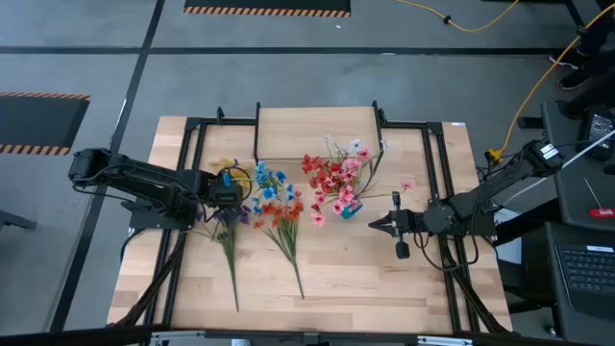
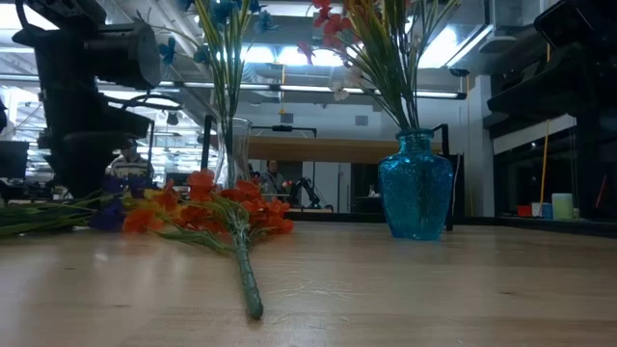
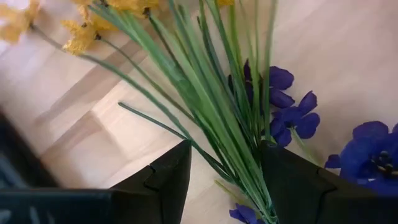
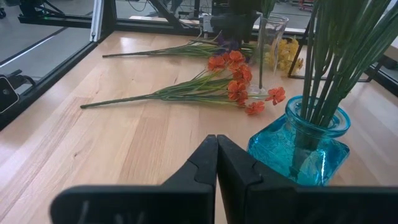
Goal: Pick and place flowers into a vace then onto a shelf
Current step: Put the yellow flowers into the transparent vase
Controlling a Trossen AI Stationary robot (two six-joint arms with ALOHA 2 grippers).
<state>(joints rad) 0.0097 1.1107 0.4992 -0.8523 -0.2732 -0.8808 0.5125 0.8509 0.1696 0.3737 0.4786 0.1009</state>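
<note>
High view first: my left gripper (image 1: pixel 231 200) sits low over the purple-and-yellow spray (image 1: pixel 229 240) lying on the bench (image 1: pixel 384 279), left of centre. Left wrist view shows the green stems running between its two fingers (image 3: pixel 163 180), which stand apart on either side of the bundle. I read the jaws as part-open around the stems, not yet pinched; whether either pad touches them I cannot tell.

The orange spray (image 1: pixel 281 223) lies flat just right of it, stem pointing to the near edge. It looks untouched and easy to reach next.

Blue flowers (image 1: pixel 269 179) stand in a clear glass vase (image 2: pixel 234 149). Red, pink and white flowers (image 1: pixel 336 178) stand in the blue vase (image 2: pixel 415 198) near mid-bench. Both vases are on the bench, just near of the shelf (image 1: pixel 315 133); its plank carries neither vase.

My right gripper (image 4: pixel 216 165) waits just right of the blue vase, fingers pressed together, holding nothing.

Hard to make out:
- The low view cuts off both bouquets' tops.
- The clear vase barely shows from above.
- From above, the left gripper covers the grasp point.
- The shelf's legs are hidden.
</note>
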